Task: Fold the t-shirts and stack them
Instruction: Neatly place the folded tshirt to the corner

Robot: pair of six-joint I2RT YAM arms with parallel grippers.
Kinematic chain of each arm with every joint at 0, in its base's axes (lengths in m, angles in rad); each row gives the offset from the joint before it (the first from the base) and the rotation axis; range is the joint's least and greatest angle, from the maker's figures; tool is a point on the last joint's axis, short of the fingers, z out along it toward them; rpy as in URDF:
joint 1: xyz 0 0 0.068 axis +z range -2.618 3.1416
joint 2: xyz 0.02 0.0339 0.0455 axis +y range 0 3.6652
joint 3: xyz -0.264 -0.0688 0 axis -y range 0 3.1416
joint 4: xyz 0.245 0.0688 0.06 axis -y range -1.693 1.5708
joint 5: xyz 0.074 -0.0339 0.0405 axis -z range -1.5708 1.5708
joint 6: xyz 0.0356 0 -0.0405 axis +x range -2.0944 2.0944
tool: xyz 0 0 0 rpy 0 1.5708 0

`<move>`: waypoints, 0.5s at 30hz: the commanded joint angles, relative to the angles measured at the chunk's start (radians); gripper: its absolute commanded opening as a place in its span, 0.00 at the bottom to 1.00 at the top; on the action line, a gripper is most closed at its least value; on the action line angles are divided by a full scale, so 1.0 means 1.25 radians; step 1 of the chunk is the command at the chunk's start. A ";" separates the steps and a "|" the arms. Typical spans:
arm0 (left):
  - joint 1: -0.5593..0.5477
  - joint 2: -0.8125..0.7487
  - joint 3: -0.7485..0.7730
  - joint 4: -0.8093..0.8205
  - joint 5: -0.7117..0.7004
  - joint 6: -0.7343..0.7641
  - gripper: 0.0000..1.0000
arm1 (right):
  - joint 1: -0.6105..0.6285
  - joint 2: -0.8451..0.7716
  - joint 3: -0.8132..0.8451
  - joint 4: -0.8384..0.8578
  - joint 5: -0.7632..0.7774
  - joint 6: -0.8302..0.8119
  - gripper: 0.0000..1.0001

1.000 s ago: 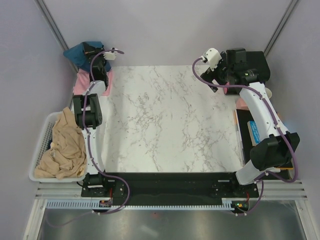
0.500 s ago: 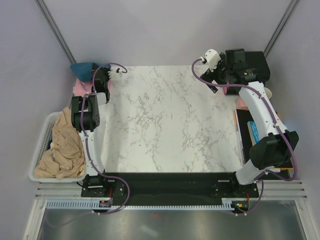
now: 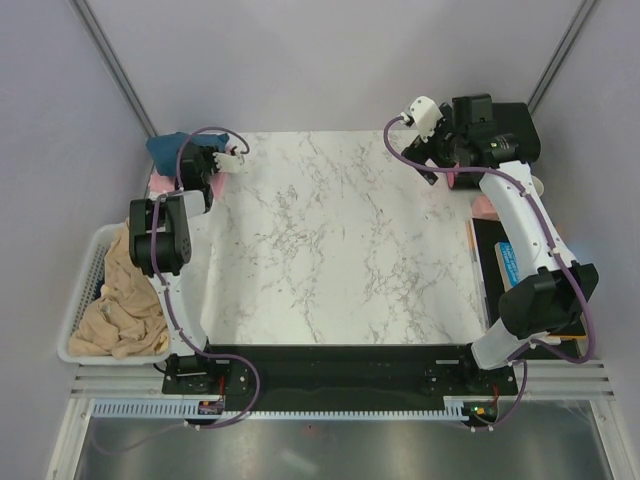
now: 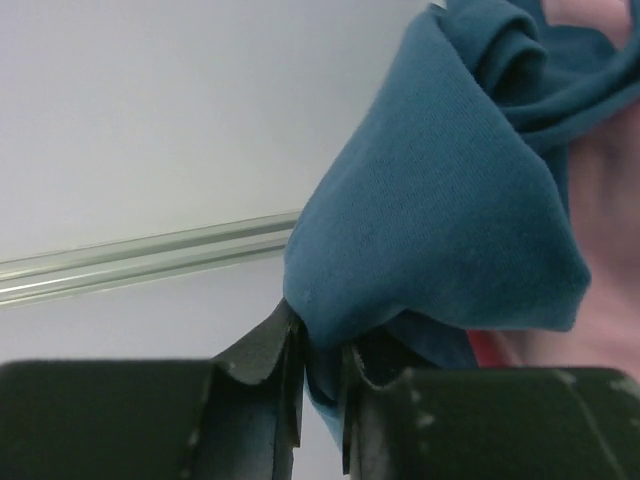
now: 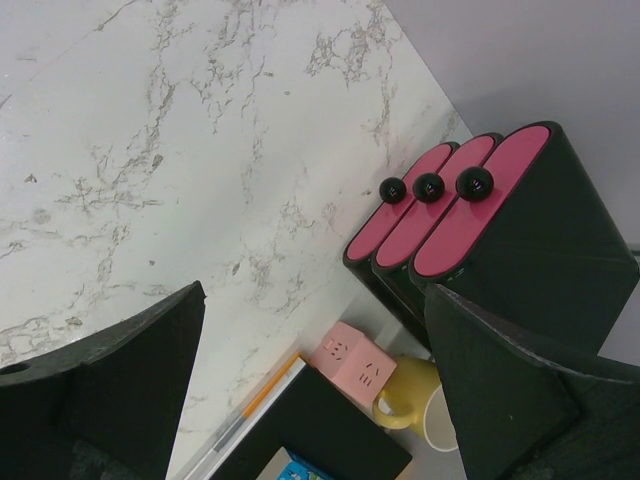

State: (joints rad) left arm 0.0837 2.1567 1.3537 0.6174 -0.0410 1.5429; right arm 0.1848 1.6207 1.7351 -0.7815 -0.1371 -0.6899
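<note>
The dark teal-blue t-shirt point(image 3: 165, 150) is bunched at the table's far left corner. My left gripper point(image 3: 187, 158) is shut on a fold of it. In the left wrist view the teal cloth point(image 4: 450, 200) hangs from between the closed jaws of the left gripper point(image 4: 320, 345). The pale pink t-shirt point(image 3: 158, 184) lies crumpled just beneath and beside it, also seen as pink cloth point(image 4: 612, 190) at the right edge of that view. My right gripper point(image 3: 440, 158) hovers over the far right corner, open and empty, its fingers point(image 5: 110, 385) spread wide.
A white tray point(image 3: 84, 262) holding beige cloth point(image 3: 125, 290) stands left of the table. At the far right are a black holder with magenta inserts point(image 5: 480, 200), a pink cube point(image 5: 350, 360), a yellow mug point(image 5: 415, 402), a pencil point(image 5: 250, 408) and a blue printed book point(image 3: 508, 262).
The left gripper has pulled the teal t-shirt nearer, from the far corner toward the marble table, and the left elbow has swung left. The right arm has stayed still.
</note>
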 commanded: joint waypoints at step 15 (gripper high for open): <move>0.043 -0.094 -0.086 -0.237 0.102 -0.021 0.72 | 0.010 -0.010 0.043 -0.036 0.014 -0.021 0.98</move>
State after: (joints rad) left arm 0.1303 2.1021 1.2591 0.3672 0.0364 1.5364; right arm 0.1879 1.6207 1.7485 -0.8169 -0.1291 -0.7113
